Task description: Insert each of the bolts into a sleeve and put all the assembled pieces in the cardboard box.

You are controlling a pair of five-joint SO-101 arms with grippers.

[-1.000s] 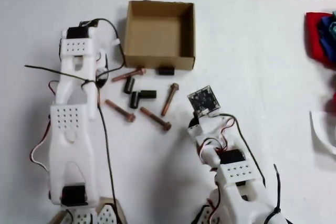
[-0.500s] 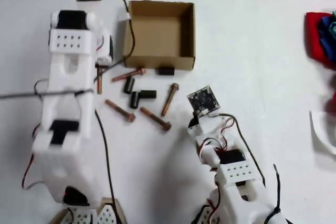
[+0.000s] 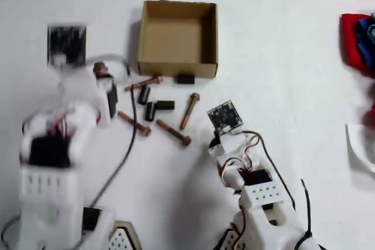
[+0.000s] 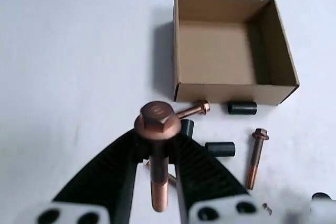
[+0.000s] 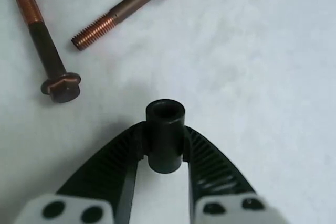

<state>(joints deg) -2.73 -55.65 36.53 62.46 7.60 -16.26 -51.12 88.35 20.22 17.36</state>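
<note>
two stiff, probably slick pieces: left gripper (image 4: 158, 142) pinches copper hex-head bolt (image 4: 157, 158) just under its head; right gripper (image 5: 164, 130) clamps black tubular sleeve (image 5: 165, 141) around its middle.

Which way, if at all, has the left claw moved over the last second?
Yes. The left claw, with its bolt, moved up-frame, from beside the loose bolts to level with the box's front wall.

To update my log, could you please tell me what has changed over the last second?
The left arm rose and folded back towards its base, the left hand carrying its bolt up, head uppermost. The right hand, shut on a sleeve, barely shifted. The four loose bolts, four loose sleeves and cardboard box stayed put.
</note>
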